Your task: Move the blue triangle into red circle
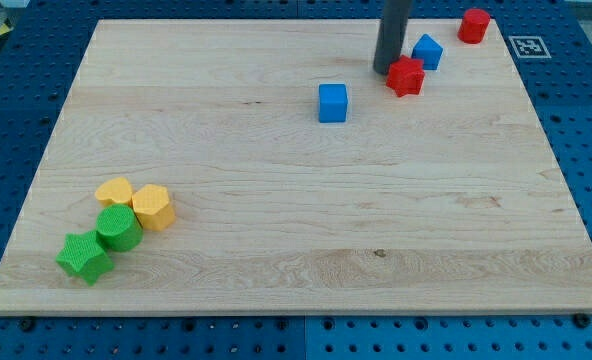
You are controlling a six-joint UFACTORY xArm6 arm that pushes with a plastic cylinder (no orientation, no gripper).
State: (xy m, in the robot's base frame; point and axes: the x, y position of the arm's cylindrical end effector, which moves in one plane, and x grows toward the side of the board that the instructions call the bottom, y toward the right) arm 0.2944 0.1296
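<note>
Take the blue cube (332, 102) near the middle of the pale wooden board (296, 240) as your landmark and read across from the view's left. Well to its lower left sits a tight cluster: a green star-shaped block (83, 257), a green round block (119, 228) touching it, a yellow block of rounded, heart-like shape (115, 192) above that, and a yellow hexagonal block (153, 207) just beside. To the upper right of the cube stands the dark rod, and my tip (389, 70) rests on the board just left of a red star-like block (406, 76), touching or very nearly so. The arm carries no gripper, so there are no jaws to be wide or narrow and nothing is held. The blue triangle block (427, 51), your task piece, lies right behind that red block, toward the view's top right, apparently touching it. The red round block (474, 25) sits farther up and right, near the board's corner, apart from the triangle. By my judgement you are in the approach step: the triangle has yet to reach the red circle. Next, bring the tip round to the triangle's lower left side, clear of the red star, then push up and right.
</note>
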